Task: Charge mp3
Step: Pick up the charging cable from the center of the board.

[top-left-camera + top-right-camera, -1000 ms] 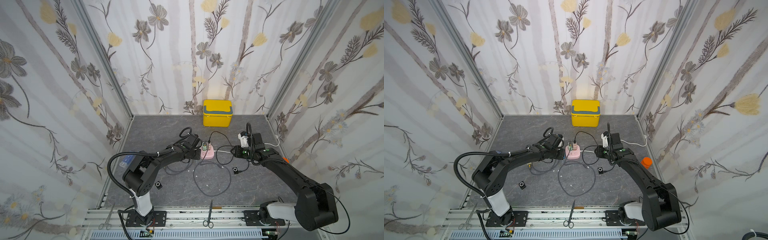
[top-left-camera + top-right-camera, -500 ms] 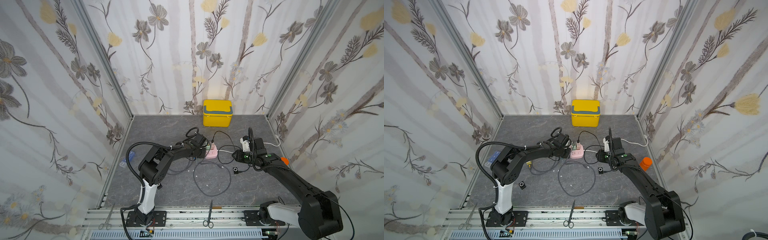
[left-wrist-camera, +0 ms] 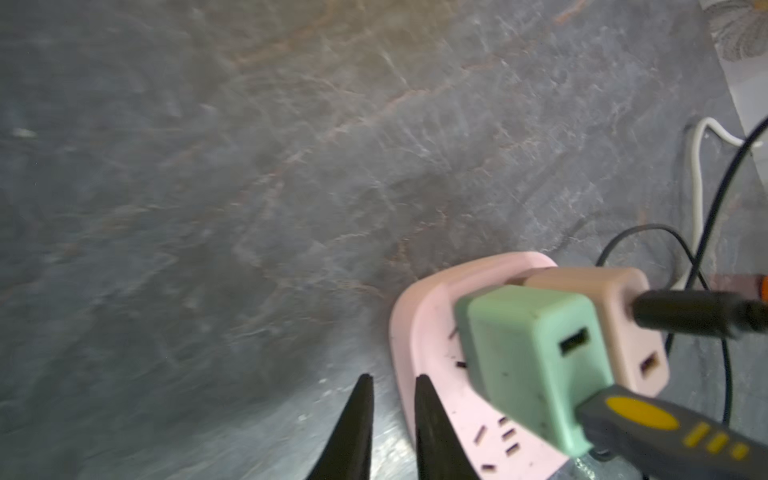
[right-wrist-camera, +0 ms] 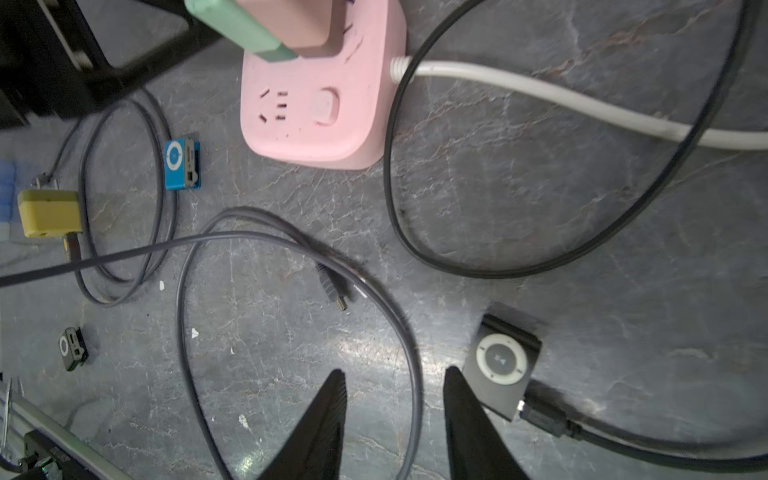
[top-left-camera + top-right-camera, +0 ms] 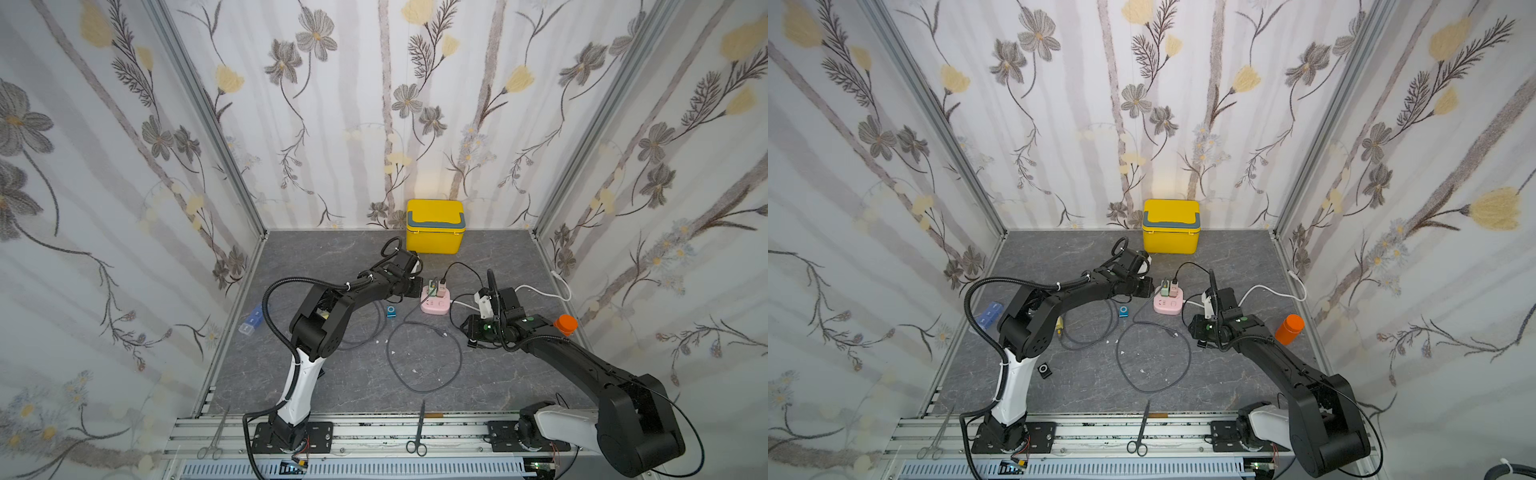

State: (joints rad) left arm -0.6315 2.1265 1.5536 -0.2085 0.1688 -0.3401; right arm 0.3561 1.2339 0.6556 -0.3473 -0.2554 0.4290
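The left tool (image 3: 393, 384) hovers just beside the pink plastic power strip (image 3: 424, 324), which sits on the dark grey marbled surface (image 5: 332, 257) a little toward its far edge. Its black tips, pressed together a second ago, now stand slightly apart with nothing between them. Over that second the left arm's elbow has shifted somewhat toward the middle. The small blue mp3 player (image 5: 391, 311) lies uncovered just left of the strip's near corner.

A mint-green charger block (image 3: 528, 361) and a pale pink charger block (image 3: 598, 299) stand plugged into the strip side by side. A grey cable (image 4: 179, 303) runs from the green block in a wide loop, and its free plug (image 4: 332, 286) lies loose on the surface.

The right tool (image 4: 395, 374) has drawn back from the strip toward the near edge. Its tips are clearly apart and empty, above the grey loop. Just beside one tip lies the black square mp3 player (image 4: 500, 365), between the middle and the right edge, where it lay before. The black cable (image 4: 387, 166) is plugged into its corner and leads to the pink block.
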